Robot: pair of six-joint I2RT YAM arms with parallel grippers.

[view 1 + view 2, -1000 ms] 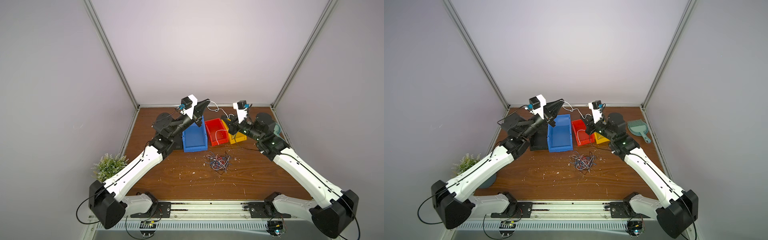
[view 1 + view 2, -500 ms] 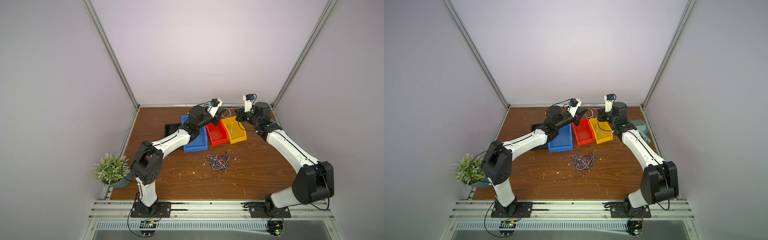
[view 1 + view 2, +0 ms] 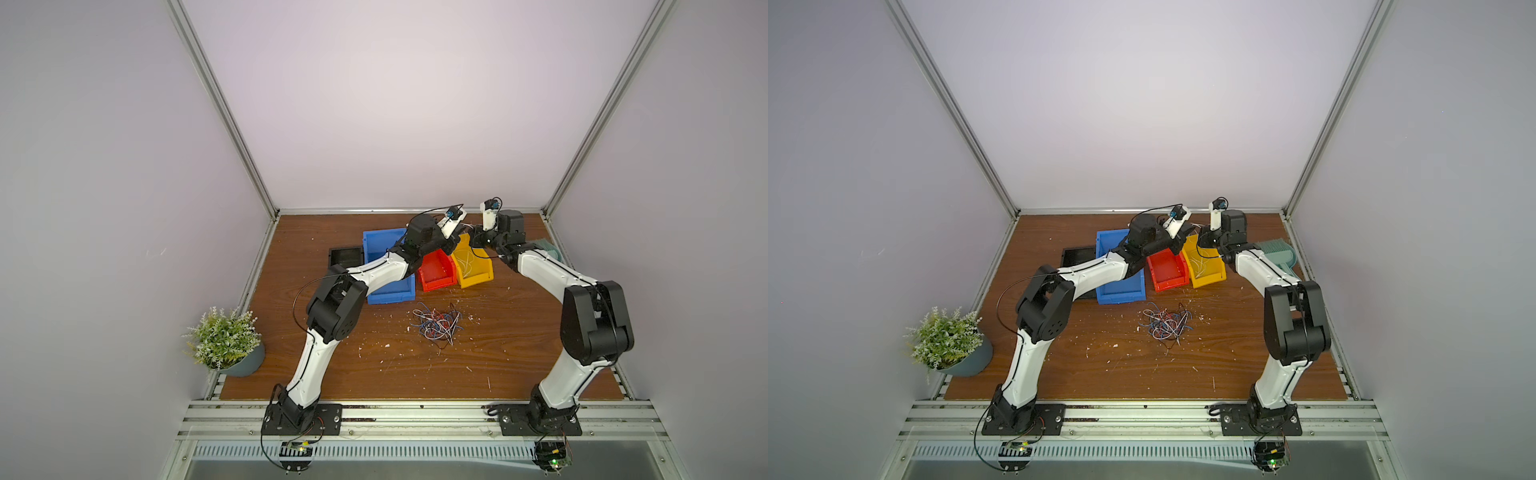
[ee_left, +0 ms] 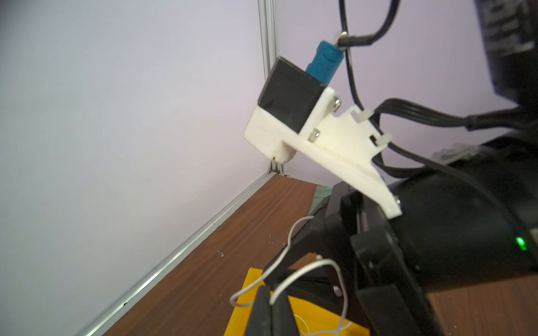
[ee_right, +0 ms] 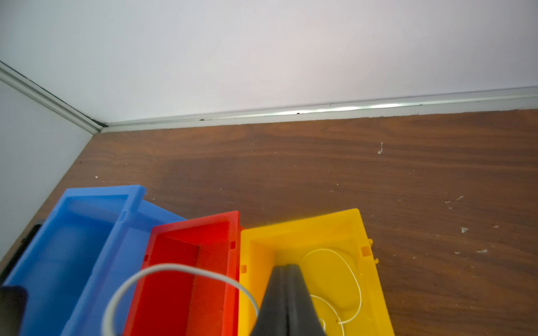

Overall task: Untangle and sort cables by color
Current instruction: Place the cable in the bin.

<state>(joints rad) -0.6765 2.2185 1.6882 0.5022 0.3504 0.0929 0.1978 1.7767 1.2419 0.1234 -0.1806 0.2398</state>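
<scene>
1. My left gripper is clamped shut on a white wire, which comes out from between the fingertips.
2. The wire hangs above the back ends of the red bin and the yellow bin. Its length runs left to right from one gripper toward the other. It is slack and bowed into loose loops, not pulled straight.
3. My right gripper is over the yellow bin. Its jaws look pressed together, with only a seam between them. The wire curves in right beside them, but I cannot tell whether they pinch it.
4. More white wires lie curled inside the yellow bin.
5. The tangle of wires lies on the table in front of the bins. Its strands point every way.
</scene>
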